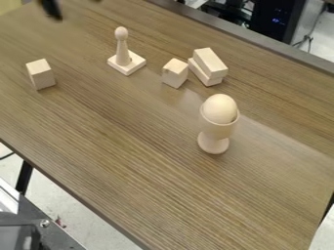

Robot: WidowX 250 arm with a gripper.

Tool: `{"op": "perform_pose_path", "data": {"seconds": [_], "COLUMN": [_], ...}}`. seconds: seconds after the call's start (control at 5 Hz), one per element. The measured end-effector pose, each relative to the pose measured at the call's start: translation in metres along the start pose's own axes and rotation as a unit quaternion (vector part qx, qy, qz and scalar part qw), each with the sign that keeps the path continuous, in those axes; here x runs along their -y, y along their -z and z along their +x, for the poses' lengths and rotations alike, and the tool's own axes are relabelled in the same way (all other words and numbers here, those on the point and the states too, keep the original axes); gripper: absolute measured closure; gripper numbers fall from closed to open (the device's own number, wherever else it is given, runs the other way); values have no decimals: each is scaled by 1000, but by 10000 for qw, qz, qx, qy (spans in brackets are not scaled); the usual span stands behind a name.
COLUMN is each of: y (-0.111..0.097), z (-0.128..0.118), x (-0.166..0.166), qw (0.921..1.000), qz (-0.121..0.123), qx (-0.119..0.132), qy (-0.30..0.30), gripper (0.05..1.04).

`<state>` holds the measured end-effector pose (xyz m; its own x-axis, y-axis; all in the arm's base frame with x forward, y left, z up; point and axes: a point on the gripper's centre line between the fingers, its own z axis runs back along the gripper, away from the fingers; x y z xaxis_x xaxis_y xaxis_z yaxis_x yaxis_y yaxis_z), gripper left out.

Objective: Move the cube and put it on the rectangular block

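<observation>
A left cube [40,74] and a right cube [175,73], the latter beside rectangular blocks [210,62], are seen; either, likely light and rigid, is best gripped by opposite sides; the hand [74,10] is spread

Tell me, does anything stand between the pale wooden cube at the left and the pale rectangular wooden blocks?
Yes, two things lie along a straight line from the left cube to the blocks: a pale wooden peg with a round head and square base, then a second pale wooden cube, just before the blocks.

The end effector [75,9] hangs open, upper left.
</observation>
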<state>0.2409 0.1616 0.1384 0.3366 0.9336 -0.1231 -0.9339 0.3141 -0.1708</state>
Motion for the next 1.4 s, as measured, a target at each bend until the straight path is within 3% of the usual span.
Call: {"op": "perform_pose_path", "data": {"seconds": [0.2,0.4,0.8,1.4], "y": [12,22,38,57], "z": [-6,-10,18,39], "x": [-28,-48,-55,-57], "qw": [9959,9865,9873,9881], "qz": [460,692,440,485], "qx": [393,424,912,1060], "qy": [679,1419,1226,1004], "gripper": [83,83,83,83]}}
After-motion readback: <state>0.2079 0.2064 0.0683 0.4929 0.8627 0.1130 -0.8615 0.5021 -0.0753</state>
